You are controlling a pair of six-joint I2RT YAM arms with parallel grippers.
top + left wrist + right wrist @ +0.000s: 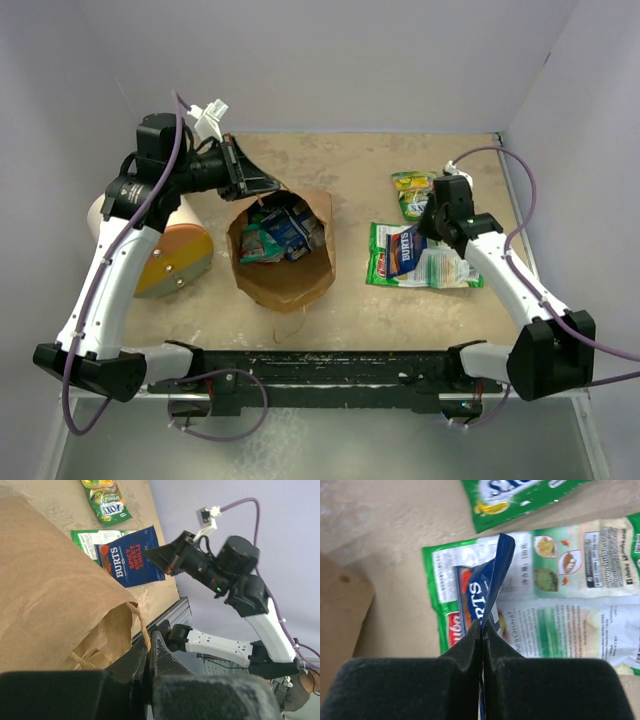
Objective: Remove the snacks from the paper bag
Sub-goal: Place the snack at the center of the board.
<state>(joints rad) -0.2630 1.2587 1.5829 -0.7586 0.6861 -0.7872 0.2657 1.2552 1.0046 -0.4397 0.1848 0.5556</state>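
The brown paper bag (pixel 290 275) lies mid-table with its mouth open upward, and several snacks (pixel 275 238) show inside. My left gripper (pixel 262 186) is shut on the bag's twisted paper handle (pixel 145 630) at the rim. My right gripper (pixel 418 236) is shut on a dark blue snack packet (pixel 492 575), which hangs just above a green-edged packet (pixel 560 610) lying flat. A green-yellow packet (pixel 412 190) lies beyond them. In the left wrist view the blue packet (pixel 131 557) hangs from the right gripper (pixel 161 560).
A white cylinder with an orange-yellow round end (pixel 170 258) lies left of the bag, close to my left arm. Walls close in the table on the left, back and right. A black rail (pixel 320 365) runs along the near edge.
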